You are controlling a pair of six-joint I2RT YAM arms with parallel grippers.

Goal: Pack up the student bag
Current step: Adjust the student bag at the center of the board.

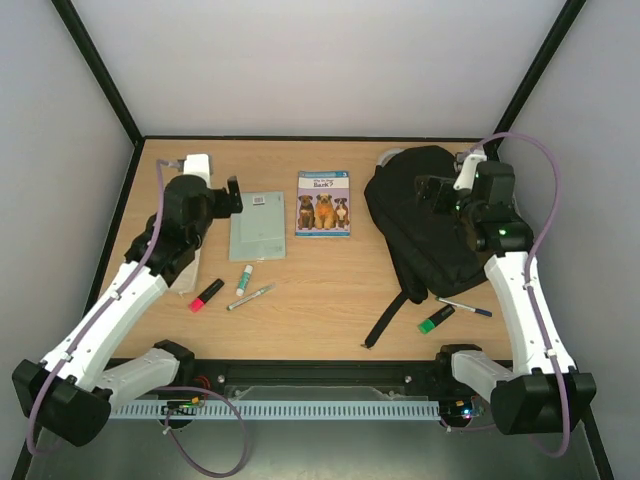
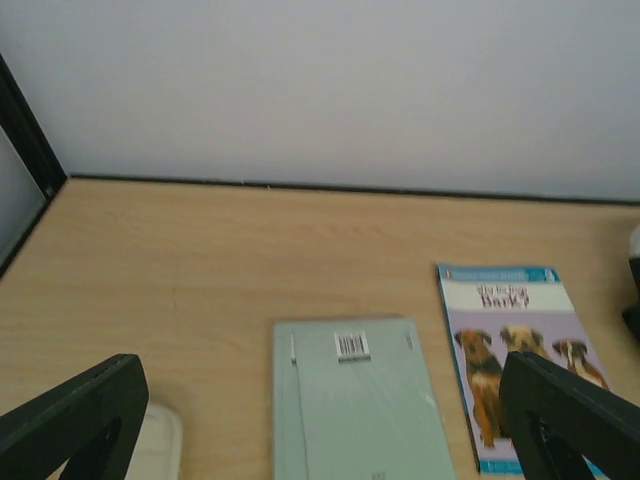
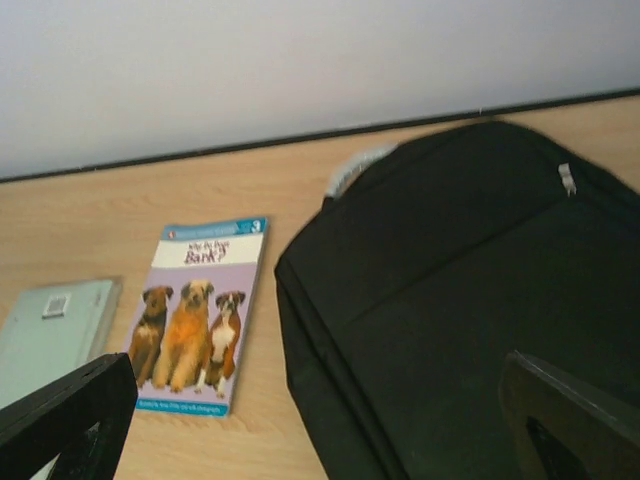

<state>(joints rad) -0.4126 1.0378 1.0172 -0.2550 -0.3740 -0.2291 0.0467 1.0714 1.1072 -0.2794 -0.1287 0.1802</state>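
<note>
The student bag (image 1: 415,225) is a large black backpack lying flat on the right of the wooden table, one strap (image 1: 385,320) trailing toward the near edge. In the right wrist view the student bag (image 3: 470,290) fills the right side, zipped, its grey handle at the top. My right gripper (image 1: 432,190) hovers over it, open and empty (image 3: 318,370). My left gripper (image 1: 235,195) is open and empty (image 2: 318,385) above the near end of a pale green notebook (image 2: 355,410).
A dog picture book (image 1: 323,203) lies between the notebook (image 1: 257,225) and the bag. A red highlighter (image 1: 206,295), a white-and-green stick (image 1: 244,279) and a silver pen (image 1: 250,297) lie near left. A green highlighter (image 1: 436,319) and blue pen (image 1: 465,307) lie below the bag.
</note>
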